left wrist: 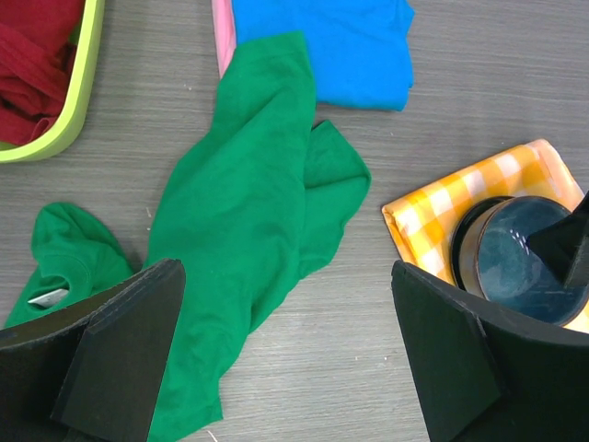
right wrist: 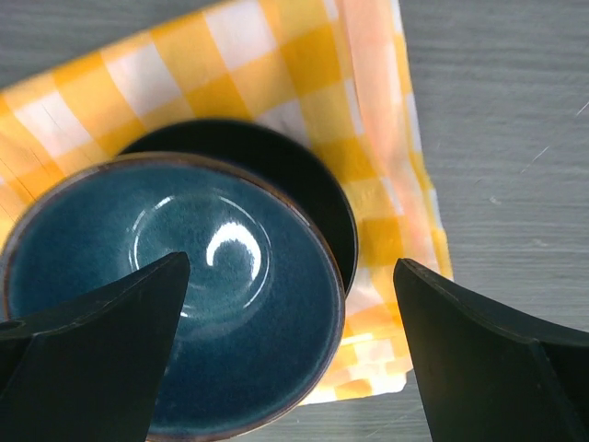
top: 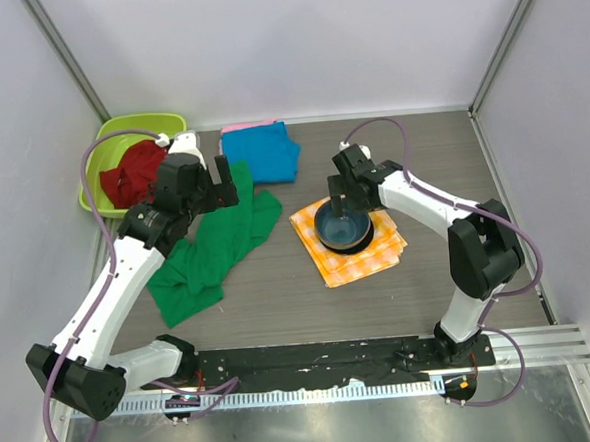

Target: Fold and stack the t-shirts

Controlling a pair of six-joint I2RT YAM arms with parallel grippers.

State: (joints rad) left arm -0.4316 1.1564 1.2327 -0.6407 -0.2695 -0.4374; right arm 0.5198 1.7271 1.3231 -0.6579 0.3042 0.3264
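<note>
The bright green t-shirt (top: 217,248) lies crumpled and stretched out on the table left of centre; it also shows in the left wrist view (left wrist: 248,230). The blue t-shirt (top: 263,151) lies folded at the back, on top of the pink one, of which only an edge (top: 241,128) shows. Both also show in the left wrist view, blue (left wrist: 322,51) and pink (left wrist: 221,41). My left gripper (top: 231,185) hovers open and empty above the green shirt's upper end (left wrist: 290,368). My right gripper (top: 339,206) is open and empty above a blue bowl (right wrist: 294,359).
A dark blue bowl (top: 343,228) sits on an orange-and-white checked cloth (top: 363,262) right of centre; both fill the right wrist view, bowl (right wrist: 184,295) and cloth (right wrist: 276,83). A lime-green basin (top: 106,157) holding red cloth (top: 132,176) stands at the back left.
</note>
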